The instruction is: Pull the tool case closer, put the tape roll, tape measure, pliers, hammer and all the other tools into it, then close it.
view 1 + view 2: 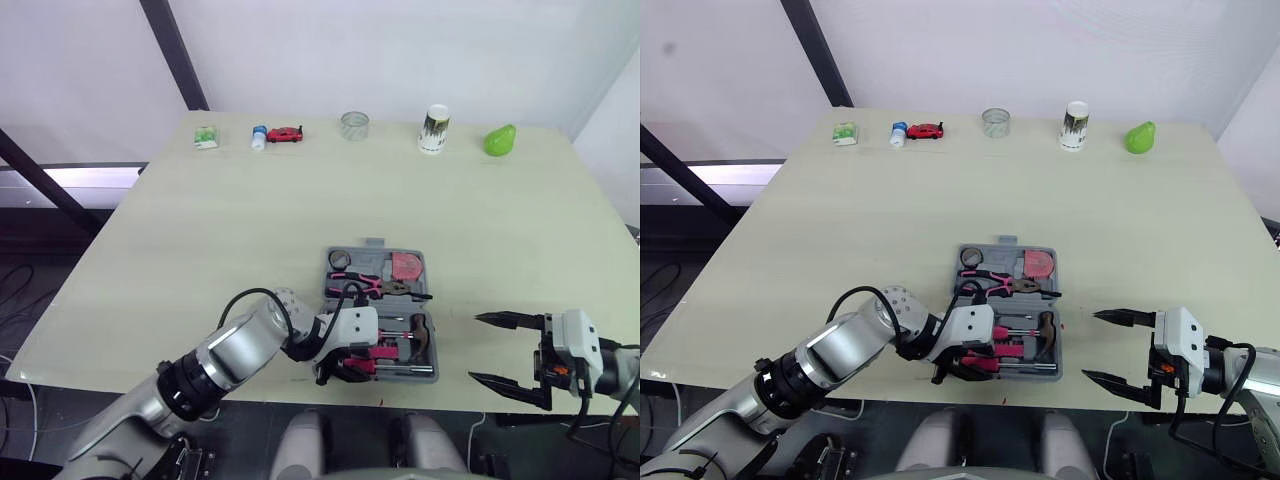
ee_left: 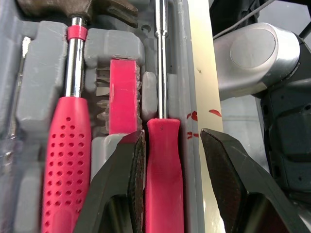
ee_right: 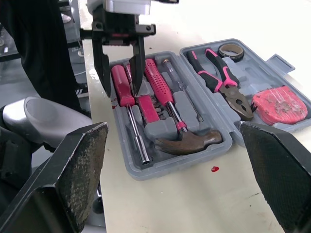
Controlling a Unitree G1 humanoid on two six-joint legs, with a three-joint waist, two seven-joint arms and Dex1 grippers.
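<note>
left gripper (image 2: 172,133) spread, straddling the red screwdriver (image 2: 163,194) in the tool case (image 3: 252,73), lower centre; right gripper (image 1: 475,348) gapes wide, lower right.

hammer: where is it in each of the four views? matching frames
Left eye: hammer in the tool case's near half, head to the right.
Right eye: hammer in the same slot, head to the right.
Left wrist: dotted red handle beside the bit block, head beyond.
Right wrist: brown head at the case's edge nearest the camera.
Shared landmark: red screwdriver between the left hand's fingers.
</note>
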